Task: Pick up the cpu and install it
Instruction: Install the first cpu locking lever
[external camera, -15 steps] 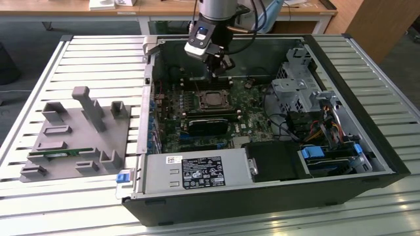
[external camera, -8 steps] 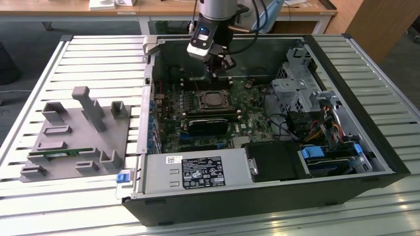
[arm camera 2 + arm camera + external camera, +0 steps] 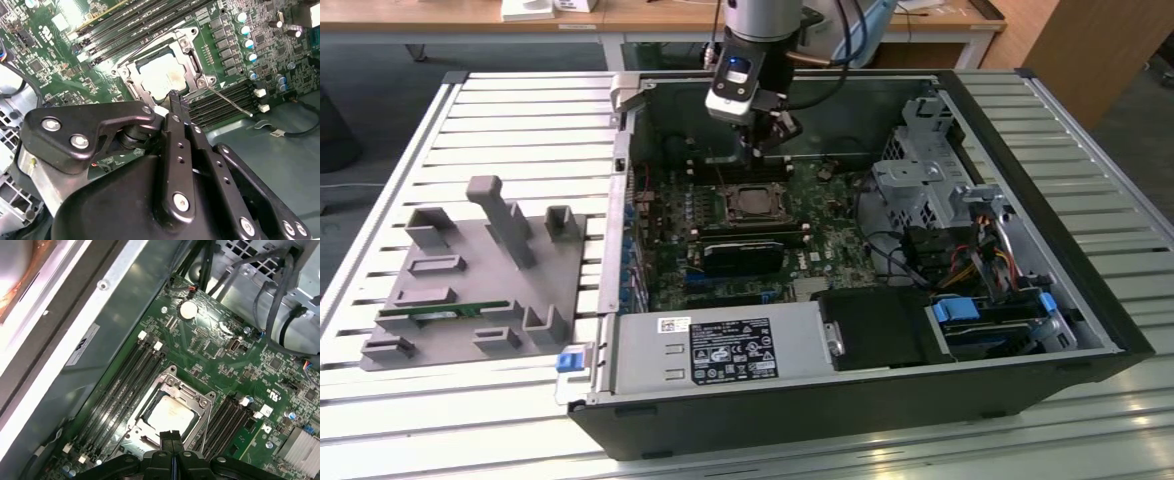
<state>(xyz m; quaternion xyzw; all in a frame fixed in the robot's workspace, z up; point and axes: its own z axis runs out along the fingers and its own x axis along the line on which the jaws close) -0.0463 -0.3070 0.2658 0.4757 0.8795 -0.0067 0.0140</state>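
Observation:
The cpu (image 3: 750,203) is a silver-grey square chip lying flat in the metal socket frame on the green motherboard (image 3: 827,240) inside the open computer case. In both wrist views the cpu (image 3: 162,80) (image 3: 170,415) sits within the socket frame, just beyond my fingertips. My gripper (image 3: 762,153) hangs above the board's far side, a little behind the socket. Its two black fingers (image 3: 168,440) are pressed together with nothing between them. In the second wrist view the gripper (image 3: 175,96) ends at the socket's edge.
A thin socket lever wire (image 3: 235,102) lies across the memory slots beside the socket. A black ribbed block (image 3: 744,253) sits nearer than the socket. Case walls, a drive cage (image 3: 927,170) and cables (image 3: 961,260) surround the board. A grey fixture (image 3: 467,280) holds a green memory stick (image 3: 447,312).

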